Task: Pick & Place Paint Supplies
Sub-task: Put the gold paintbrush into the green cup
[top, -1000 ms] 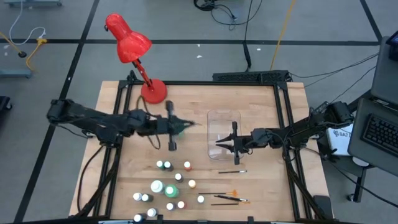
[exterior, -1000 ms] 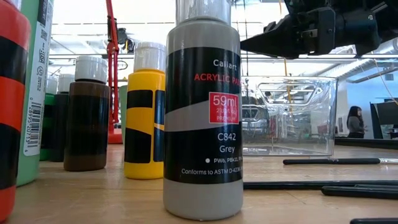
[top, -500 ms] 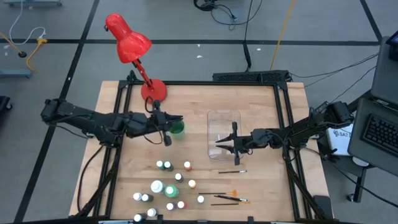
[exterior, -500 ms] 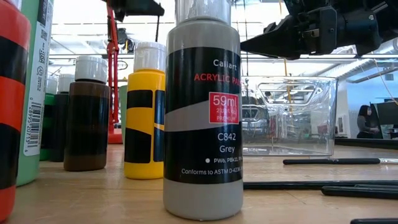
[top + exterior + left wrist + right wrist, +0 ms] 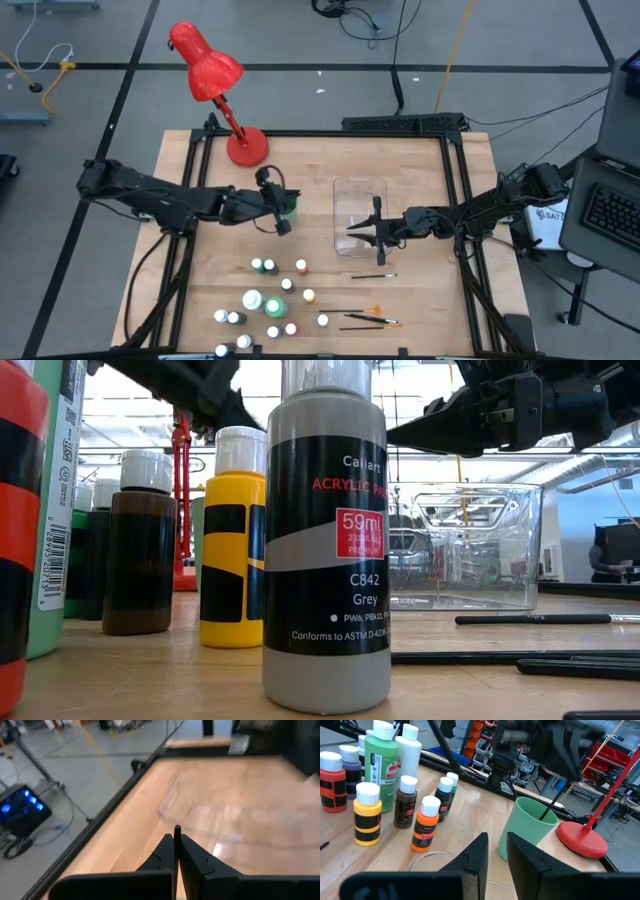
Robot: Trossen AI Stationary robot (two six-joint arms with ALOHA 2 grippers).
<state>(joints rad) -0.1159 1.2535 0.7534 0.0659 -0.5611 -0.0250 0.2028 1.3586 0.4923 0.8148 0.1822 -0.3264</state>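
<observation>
Left gripper (image 5: 176, 839) clenched on a thin dark-handled brush (image 5: 549, 806); only the handle's tip showed between the fingers in the left wrist view. Gripper hung above the pale green plastic cup (image 5: 525, 832), the brush slanting down into the cup's mouth. Cup stood just beside the round base of the red desk lamp (image 5: 581, 837), near the clear plastic bin (image 5: 360, 212) at mid-table. Right gripper (image 5: 496, 844) waited over that bin, fingers a narrow gap apart, nothing between them. The rest of the supplies, the small white-capped paint bottles (image 5: 272, 300) and loose brushes (image 5: 372, 318), lay in a group at the near edge of the wooden table (image 5: 420, 180), well apart from the cup. Risks, as judged: the slanted brush could lever against the rim and tip the light cup if the arm moved sideways before releasing; released too high, the brush could bounce out. Hidden: the brush's lower end inside the cup and its bristle end; the left gripper blurred in the right wrist view; the low view largely blocked by a grey acrylic bottle (image 5: 325, 540).
</observation>
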